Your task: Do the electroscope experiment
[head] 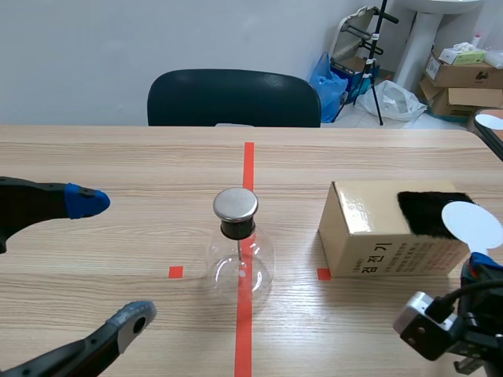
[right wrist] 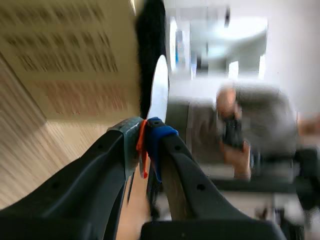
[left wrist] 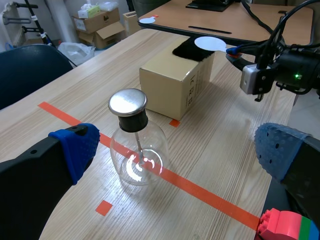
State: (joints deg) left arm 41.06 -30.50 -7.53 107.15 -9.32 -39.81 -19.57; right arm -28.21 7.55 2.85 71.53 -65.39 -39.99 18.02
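Two sets of jaws flank the electroscope (head: 238, 255), upright on the worktop (head: 118, 157). The left jaws gape, the flask ahead between them. The right jaws pinch a white disc (head: 470, 224) by its orange handle, near the black fur (head: 424, 212) atop a cardboard box (head: 377, 239). A thin rod (head: 238, 255) hangs inside the flask.

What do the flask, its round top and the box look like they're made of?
Flask: clear glass, probably; the tape shows through it, with glints. Round top: seemingly metal, grey with a dull shine. Box: tan cardboard, glossy on top.
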